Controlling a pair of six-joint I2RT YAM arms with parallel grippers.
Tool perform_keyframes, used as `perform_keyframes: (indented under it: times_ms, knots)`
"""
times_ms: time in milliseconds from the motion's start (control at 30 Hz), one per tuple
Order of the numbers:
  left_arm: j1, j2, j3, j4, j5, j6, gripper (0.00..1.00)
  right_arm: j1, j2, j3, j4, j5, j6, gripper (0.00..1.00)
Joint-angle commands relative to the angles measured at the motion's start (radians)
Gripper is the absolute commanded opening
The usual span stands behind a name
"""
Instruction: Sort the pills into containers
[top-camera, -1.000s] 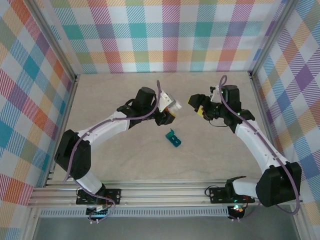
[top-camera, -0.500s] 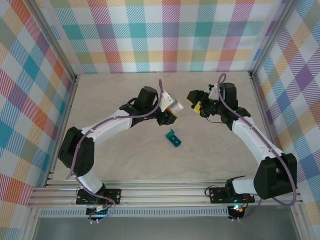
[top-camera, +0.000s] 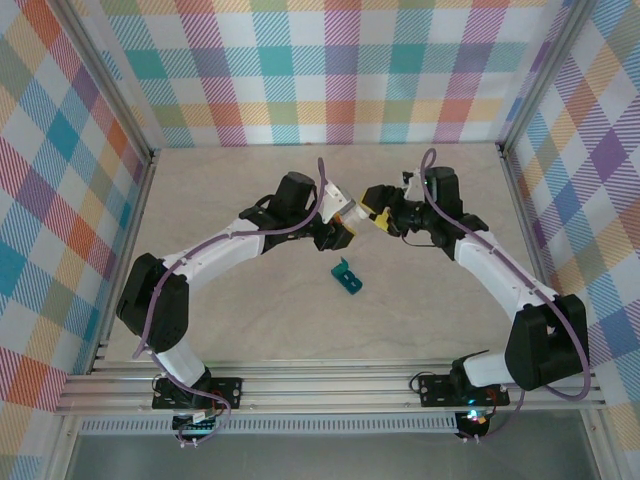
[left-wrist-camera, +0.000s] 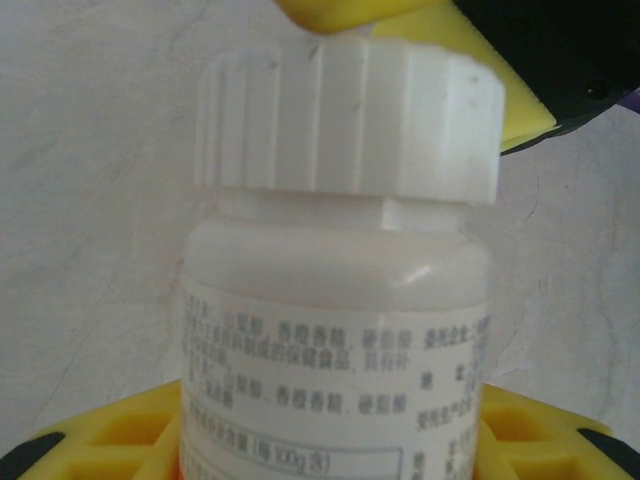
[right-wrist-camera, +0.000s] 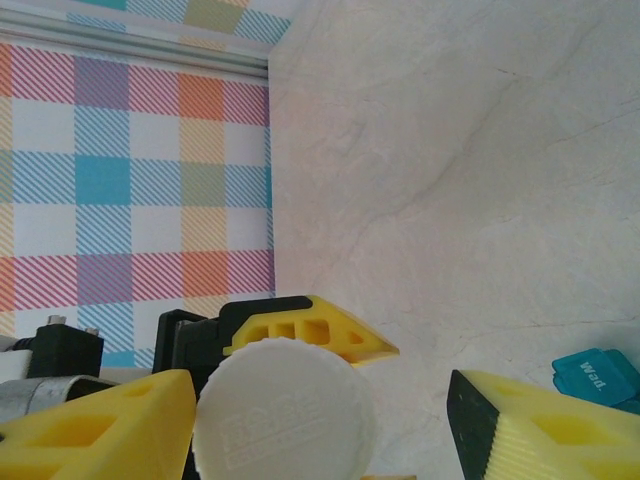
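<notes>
I am clamping the white bottle (left-wrist-camera: 340, 330) in my left gripper (top-camera: 340, 228) and straddling its cap (right-wrist-camera: 285, 410) with my right gripper (top-camera: 372, 213), jaws apart, so I am probably uncapping, needing next a pinch and twist, the teal pill box (top-camera: 347, 277) lying on the table (top-camera: 250, 320) nearby.

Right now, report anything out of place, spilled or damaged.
Nothing looks spilled or damaged. The left gripper holds the white bottle, cap on, with the right gripper open around the cap. The only skew: the teal pill box lies at a slant to the table edges.
</notes>
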Motion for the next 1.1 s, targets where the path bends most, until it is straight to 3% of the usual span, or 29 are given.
perform_keyframes:
  times_ms: [0,200,500,633,833,967,1000,1067]
  knots:
    - [0.007,0.011,0.033,0.003,0.029,-0.009,0.0,0.014,0.013,0.034,0.035,-0.019,0.001,0.66]
    - [0.007,0.013,0.037,0.001,0.027,-0.007,0.0,0.031,0.02,0.036,0.033,-0.028,-0.007,0.62]
    - [0.009,0.008,0.039,-0.002,0.035,-0.008,0.0,0.035,0.025,0.044,0.019,-0.036,-0.06,0.41]
    - [0.03,-0.006,0.04,0.006,0.1,-0.038,0.0,0.034,0.042,0.052,0.064,-0.12,-0.203,0.33]
    - [0.1,-0.023,0.046,0.062,0.317,-0.16,0.0,0.031,0.014,0.017,0.178,-0.287,-0.455,0.34]
    - [0.107,-0.046,0.045,0.059,0.321,-0.166,0.0,0.022,0.012,0.022,0.173,-0.313,-0.469,0.36]
    - [0.108,-0.05,0.045,0.055,0.312,-0.162,0.0,0.02,0.012,0.027,0.171,-0.319,-0.461,0.39]
    - [0.108,-0.057,0.043,0.049,0.284,-0.155,0.0,0.019,-0.006,0.029,0.167,-0.314,-0.433,0.58]
